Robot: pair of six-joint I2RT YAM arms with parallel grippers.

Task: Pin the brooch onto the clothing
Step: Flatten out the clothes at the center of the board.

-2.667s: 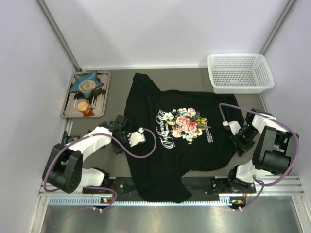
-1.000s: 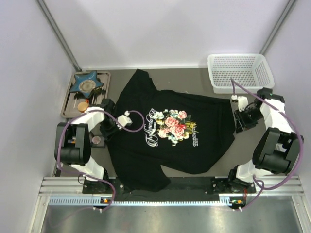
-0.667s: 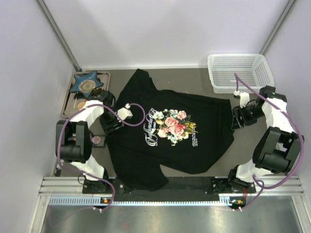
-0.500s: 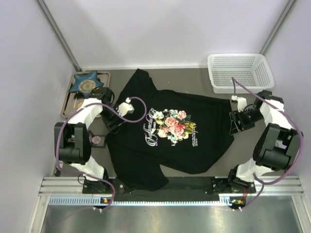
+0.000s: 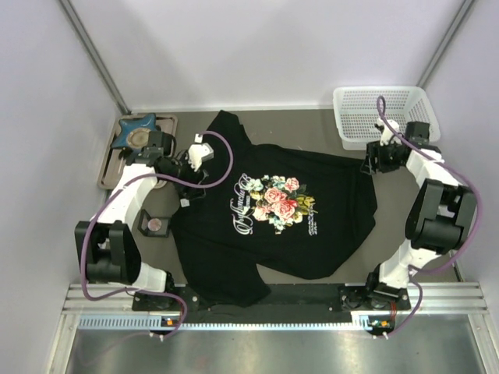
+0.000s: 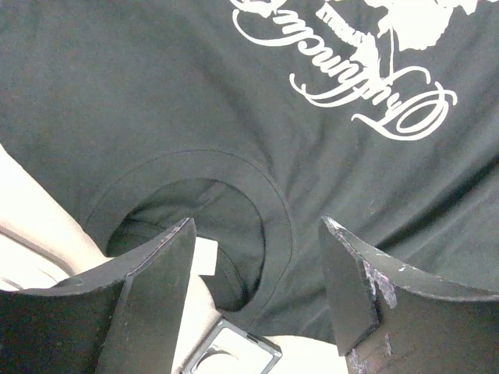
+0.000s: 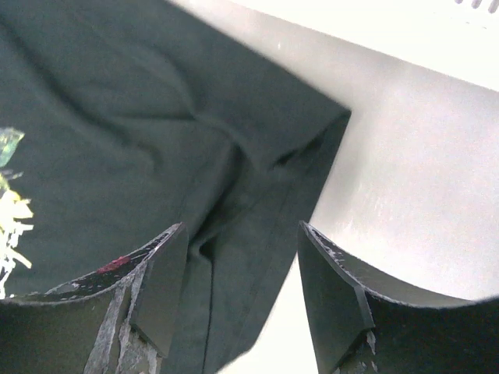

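1. The table point(image 5: 296, 128) keeps everything within reach of both arms.
2. The black T-shirt point(image 5: 273, 241) lies flat across the middle of the overhead view. The print faces up and the collar points left, probably so the chest is open for pinning.
3. A white basket point(image 5: 382, 117) sits in the upper right corner and a metal tray point(image 5: 105, 179) at the upper left. Both look parked at the edges, out of the way.
4. The left gripper point(image 5: 173, 165) hangs over the upper left part of the shirt. Its own camera shows the gripper point(image 6: 257, 226) with fingers spread wide and nothing between them. The neck opening lies right below.
5. The right gripper point(image 5: 373, 160) is at the upper right, near the basket. Up close, the gripper point(image 7: 242, 230) is also spread and empty, above a folded corner of cloth. I'd guess it is there to steady that end.
6. A blue star dish point(image 5: 129, 134) rests on the tray.
7. White cursive lettering point(image 5: 242, 210) runs beside the pink roses point(image 5: 284, 199). It appears upside down in the left wrist view, and I can't read the words. I see a white label inside the neck opening.
8. The brooch point(image 5: 154, 224), small, round and pinkish, sits on a little dark box point(image 5: 146, 231) at the lower left. It is on the table just beside the shirt and apart from both grippers, so I judge it not yet picked up.
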